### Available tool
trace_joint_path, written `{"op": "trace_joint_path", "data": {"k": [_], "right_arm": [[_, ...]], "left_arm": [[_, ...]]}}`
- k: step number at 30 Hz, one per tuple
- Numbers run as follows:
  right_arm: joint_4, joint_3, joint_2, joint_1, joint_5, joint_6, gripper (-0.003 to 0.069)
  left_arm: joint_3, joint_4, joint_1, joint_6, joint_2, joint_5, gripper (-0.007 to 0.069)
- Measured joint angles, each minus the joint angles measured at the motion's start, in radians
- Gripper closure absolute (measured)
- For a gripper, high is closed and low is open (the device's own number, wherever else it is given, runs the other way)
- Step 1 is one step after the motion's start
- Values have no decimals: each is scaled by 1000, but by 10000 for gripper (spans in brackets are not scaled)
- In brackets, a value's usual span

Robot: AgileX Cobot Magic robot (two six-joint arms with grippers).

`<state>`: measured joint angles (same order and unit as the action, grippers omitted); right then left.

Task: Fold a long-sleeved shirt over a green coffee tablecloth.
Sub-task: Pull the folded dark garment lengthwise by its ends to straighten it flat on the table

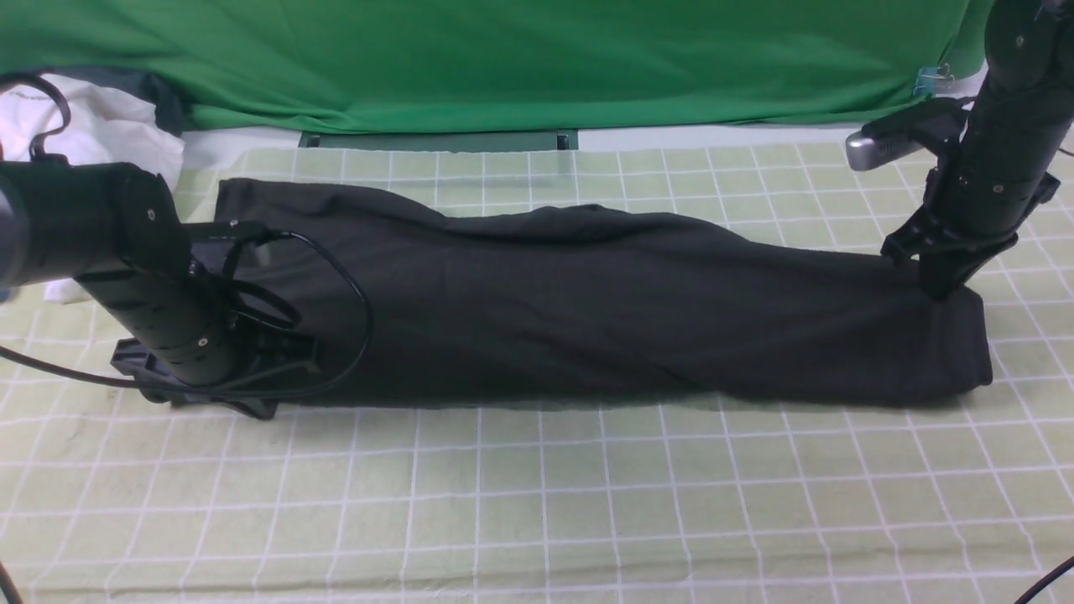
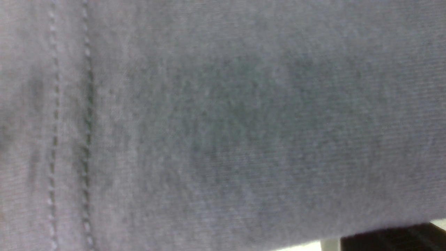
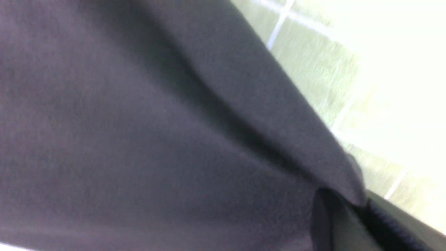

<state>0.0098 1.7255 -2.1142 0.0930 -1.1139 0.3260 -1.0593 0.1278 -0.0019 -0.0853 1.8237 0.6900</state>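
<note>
The long-sleeved shirt (image 1: pixel 587 310) lies as a long black strip across the green coffee tablecloth (image 1: pixel 537 503); no print or neck label shows. My left gripper (image 1: pixel 277 377) sits low at the strip's left front end. In the left wrist view the shirt (image 2: pixel 223 122) fills the frame with a stitched hem, and one dark finger (image 2: pixel 390 238) shows beneath it, so the gripper looks shut on cloth. My right gripper (image 1: pixel 944 285) pinches the strip's far right corner, slightly raised. The right wrist view shows the shirt (image 3: pixel 139 139) drawn into a fold at the fingers (image 3: pixel 383 223).
Plain bright-green fabric (image 1: pixel 503 59) hangs across the back. A smaller white garment (image 1: pixel 101 134) lies at the back left behind my left arm. A black cable (image 1: pixel 357 294) loops from the left wrist over the shirt. Pale-green grid cloth (image 3: pixel 313 69) shows beside the right fingers.
</note>
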Motion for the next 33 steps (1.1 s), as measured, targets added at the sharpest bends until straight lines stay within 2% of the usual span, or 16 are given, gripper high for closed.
{"op": "trace_joint_path", "data": {"k": [2, 4, 6, 9, 12, 13, 15, 16, 26, 31, 33], "right_arm": [[-85, 21, -1, 0, 29, -36, 475], [-219, 59, -1, -1, 22, -138, 365], [-300, 107, -1, -5, -16, -231, 274], [-301, 174, 12, -10, -76, -278, 186], [-162, 181, 46, -12, -90, -283, 168], [-149, 181, 46, -12, -90, -284, 168], [-10, 176, 72, -12, -96, -261, 164], [19, 162, 81, -11, -96, -255, 162], [54, -73, 95, -55, -62, -247, 151], [76, -112, 57, -73, 22, -250, 76], [88, -113, 31, -73, 37, -250, 67]], "left_arm": [[0, 0, 0, 0, -5, -1, 611], [2, 0, 0, 0, -30, -5, 611], [3, 0, 0, 0, -62, -7, 611], [3, 3, 0, 0, -122, -10, 611], [3, 12, 0, 0, -178, -3, 611], [3, 12, 0, 0, -183, -1, 611], [4, 12, 0, 0, -256, 39, 611], [4, 12, 0, 0, -289, 68, 611], [4, 49, 0, 0, -570, 218, 611], [4, 59, 0, 0, -702, 253, 611], [4, 60, 0, 0, -731, 263, 611]]}}
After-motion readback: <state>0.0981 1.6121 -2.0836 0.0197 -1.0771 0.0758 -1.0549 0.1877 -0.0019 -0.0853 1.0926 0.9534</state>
